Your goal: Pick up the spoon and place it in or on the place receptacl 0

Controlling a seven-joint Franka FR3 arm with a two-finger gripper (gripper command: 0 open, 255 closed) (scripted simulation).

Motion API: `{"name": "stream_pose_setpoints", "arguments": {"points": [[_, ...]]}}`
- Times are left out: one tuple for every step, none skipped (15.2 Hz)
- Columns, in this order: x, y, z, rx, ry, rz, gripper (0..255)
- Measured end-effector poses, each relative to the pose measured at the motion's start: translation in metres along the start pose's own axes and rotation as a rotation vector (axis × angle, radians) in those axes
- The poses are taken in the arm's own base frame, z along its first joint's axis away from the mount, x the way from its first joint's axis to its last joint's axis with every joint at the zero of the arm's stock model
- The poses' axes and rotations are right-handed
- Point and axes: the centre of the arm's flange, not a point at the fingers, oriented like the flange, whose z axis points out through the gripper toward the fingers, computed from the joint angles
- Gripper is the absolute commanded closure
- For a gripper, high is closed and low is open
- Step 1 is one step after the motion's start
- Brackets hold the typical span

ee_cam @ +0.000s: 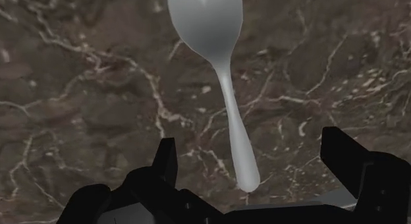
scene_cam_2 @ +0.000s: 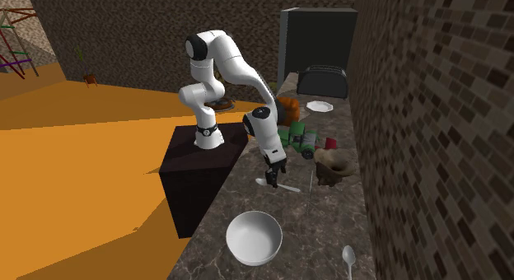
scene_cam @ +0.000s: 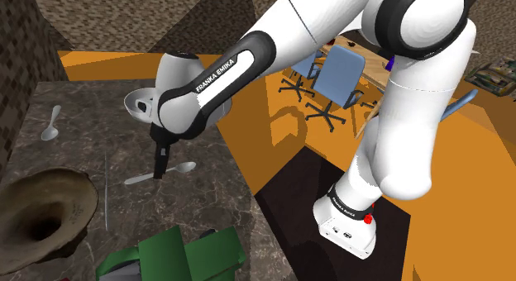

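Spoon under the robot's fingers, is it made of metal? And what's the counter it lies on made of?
The spoon looks like smooth metal: it is silver-grey with a soft shine on its bowl, though it could just be drawn plain grey. The counter looks like polished dark brown marble, because pale crooked veins run all through it.

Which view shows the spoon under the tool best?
Wrist view: the spoon lies large on the marbled counter, its handle end between the open tool's fingers, untouched. Shoulder view: the tool crosses its handle. Second exterior view: a thin pale sliver beneath the tool.
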Motion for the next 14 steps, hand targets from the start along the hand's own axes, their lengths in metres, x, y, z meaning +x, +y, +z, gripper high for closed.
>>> {"name": "stream_pose_setpoints", "arguments": {"points": [[0.0, -0.001, 0.004, 0.0, 0.0, -0.001, 0], [0.0, -0.001, 0.011, 0.0, 0.0, -0.001, 0], [0.0, 0.0, 0.017, 0.0, 0.0, -0.001, 0], [0.0, 0.0, 0.02, 0.0, 0.0, -0.001, 0], [-0.001, 0.0, 0.022, 0.0, 0.0, -0.001, 0], [-0.001, 0.0, 0.024, 0.0, 0.0, -0.001, 0], [-0.001, 0.0, 0.024, 0.0, 0.0, -0.001, 0], [-0.001, 0.0, 0.024, 0.0, 0.0, -0.001, 0], [-0.001, 0.0, 0.024, 0.0, 0.0, -0.001, 0], [-0.001, 0.0, 0.025, 0.0, 0.0, -0.001, 0], [-0.001, 0.0, 0.025, 0.0, 0.0, -0.001, 255], [-0.001, 0.0, 0.025, 0.0, 0.0, -0.001, 255], [-0.001, 0.0, 0.025, 0.0, 0.0, -0.001, 255], [-0.001, 0.0, 0.025, 0.0, 0.0, -0.001, 255]]}}
